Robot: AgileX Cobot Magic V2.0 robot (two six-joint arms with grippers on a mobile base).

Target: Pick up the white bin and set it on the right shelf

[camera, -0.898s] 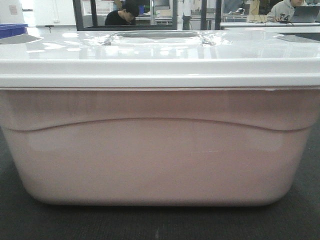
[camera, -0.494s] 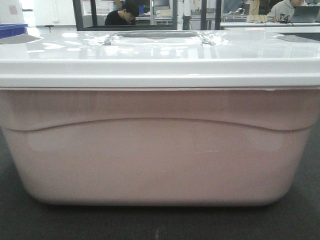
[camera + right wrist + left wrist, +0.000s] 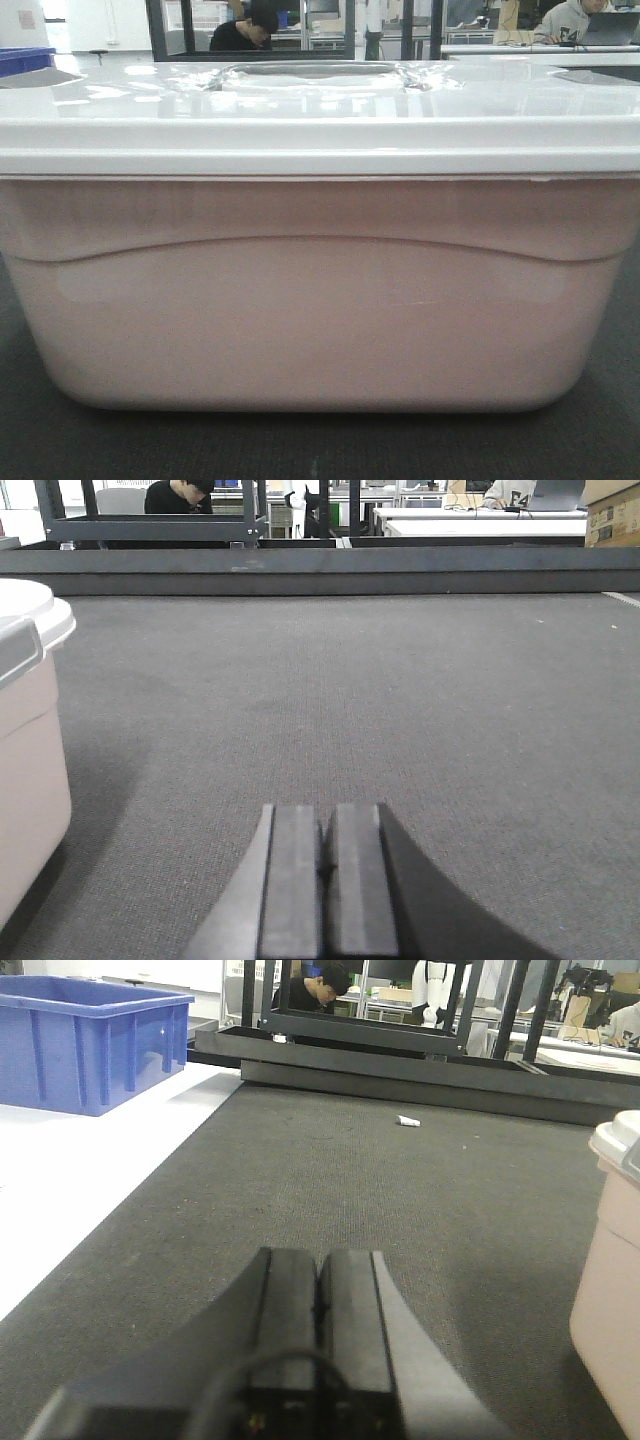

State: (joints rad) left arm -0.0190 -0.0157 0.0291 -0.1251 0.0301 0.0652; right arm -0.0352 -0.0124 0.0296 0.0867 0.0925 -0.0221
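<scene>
The white bin (image 3: 320, 300) fills the front view: pinkish translucent body with a curved side ridge and a glossy white lid, standing on dark grey carpet. Its corner shows at the right edge of the left wrist view (image 3: 610, 1290) and at the left edge of the right wrist view (image 3: 25, 750). My left gripper (image 3: 320, 1260) is shut, empty, low over the carpet to the left of the bin. My right gripper (image 3: 326, 815) is shut, empty, to the right of the bin. Neither touches it. The right shelf is out of view.
A blue open bin (image 3: 85, 1045) stands on a white surface at the far left. A dark low rack (image 3: 400, 1050) runs across the back. A small white scrap (image 3: 408, 1120) lies on the carpet. People sit at desks behind.
</scene>
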